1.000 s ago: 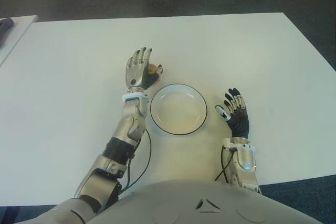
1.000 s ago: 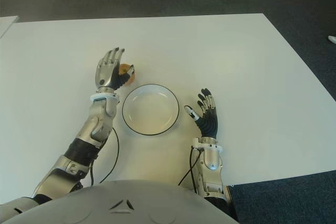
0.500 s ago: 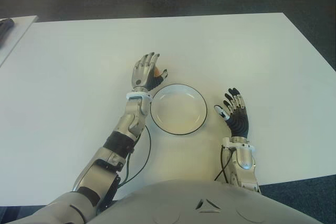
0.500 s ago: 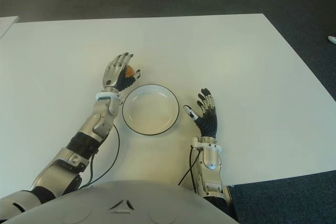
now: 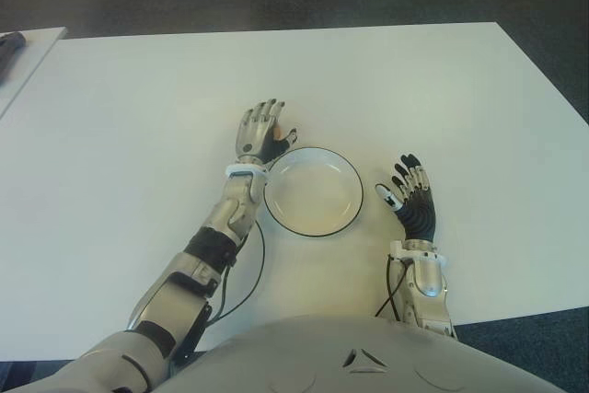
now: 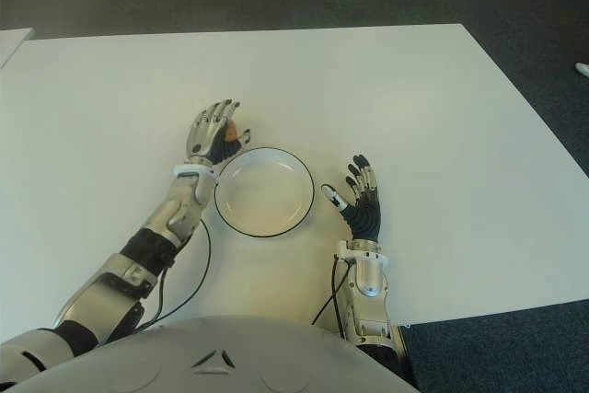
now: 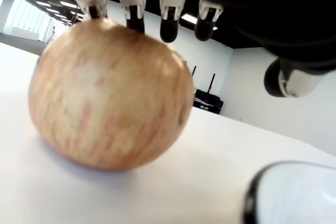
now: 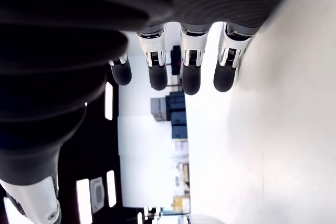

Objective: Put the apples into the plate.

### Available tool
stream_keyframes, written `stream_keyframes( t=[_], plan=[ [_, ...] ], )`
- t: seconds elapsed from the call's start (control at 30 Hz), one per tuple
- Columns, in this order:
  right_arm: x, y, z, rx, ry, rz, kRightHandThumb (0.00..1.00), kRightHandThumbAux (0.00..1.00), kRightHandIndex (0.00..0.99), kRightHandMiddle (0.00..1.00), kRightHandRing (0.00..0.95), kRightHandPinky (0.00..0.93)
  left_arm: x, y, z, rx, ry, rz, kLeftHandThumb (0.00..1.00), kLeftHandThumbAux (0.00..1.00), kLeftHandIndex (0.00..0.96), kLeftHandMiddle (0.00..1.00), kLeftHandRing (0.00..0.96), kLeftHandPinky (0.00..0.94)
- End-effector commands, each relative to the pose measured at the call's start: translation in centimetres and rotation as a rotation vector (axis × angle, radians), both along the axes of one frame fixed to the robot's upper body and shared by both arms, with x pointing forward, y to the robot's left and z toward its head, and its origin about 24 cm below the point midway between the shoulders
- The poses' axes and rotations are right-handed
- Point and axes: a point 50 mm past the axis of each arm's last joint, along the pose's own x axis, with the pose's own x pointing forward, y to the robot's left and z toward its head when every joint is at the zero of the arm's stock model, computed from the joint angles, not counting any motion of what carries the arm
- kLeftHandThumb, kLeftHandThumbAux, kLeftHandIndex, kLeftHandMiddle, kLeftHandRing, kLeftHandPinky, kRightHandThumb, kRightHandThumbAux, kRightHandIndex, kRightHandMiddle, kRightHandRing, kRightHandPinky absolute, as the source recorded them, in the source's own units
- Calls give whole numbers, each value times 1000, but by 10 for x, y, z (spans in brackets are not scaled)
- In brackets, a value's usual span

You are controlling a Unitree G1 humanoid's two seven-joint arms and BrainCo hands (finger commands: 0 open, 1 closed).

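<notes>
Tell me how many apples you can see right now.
1. The apple sits on the white table, under the left hand, just outside the plate rim. Others may be hidden.

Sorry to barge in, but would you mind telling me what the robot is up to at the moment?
It is working on getting an apple into the white plate on the white table. The left hand is cupped over the apple just beyond the plate's left rim; the apple sits on the table, fingers draped over its top, not clearly gripped. The plate holds nothing yet. The right hand shows to the right of the plate, fingers spread and holding nothing.
</notes>
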Motion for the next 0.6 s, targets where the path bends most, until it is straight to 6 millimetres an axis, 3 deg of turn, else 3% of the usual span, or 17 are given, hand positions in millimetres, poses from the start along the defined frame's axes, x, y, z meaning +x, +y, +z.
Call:
stream_keyframes(
  t=[0.03, 0.6],
  plan=[
    [-29, 5, -38, 45, 258, -9, 212, 690, 63, 116, 107, 140, 0, 2, -8, 18, 33, 0, 259, 297, 72, 23, 16, 91],
    [-30, 2, -40, 41, 251, -11, 225, 697, 64, 124, 112, 143, 0, 9, -13, 90, 22, 10, 268, 312, 76, 18, 17, 103]
  ],
)
